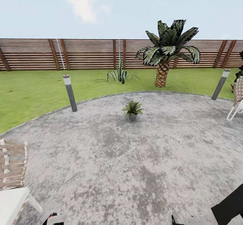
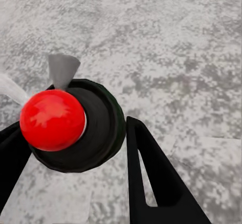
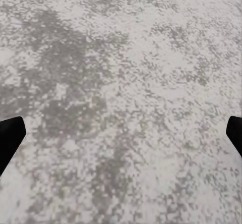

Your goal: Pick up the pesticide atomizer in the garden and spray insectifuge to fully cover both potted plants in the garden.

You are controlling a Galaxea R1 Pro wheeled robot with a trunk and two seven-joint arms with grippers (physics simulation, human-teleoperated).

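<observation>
Closing distance first: atomizer (image 2: 75, 125) is gripped in left gripper (image 2: 70, 148), right gripper (image 3: 121, 133) jaws spread empty; potted plant (image 1: 132, 109) sits at 12 o'clock, nozzle is best aimed there.

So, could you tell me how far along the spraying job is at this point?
Pickup looks done: the left gripper is shut on the atomizer, seen in the left wrist view. One potted plant sits ahead on the patio, some way off. Spraying is left; nothing shows it has begun.

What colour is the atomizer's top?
Bright glossy red, a round cap on the slim dark green-black pesticide atomizer bottle; clearest in the left wrist view.
</observation>
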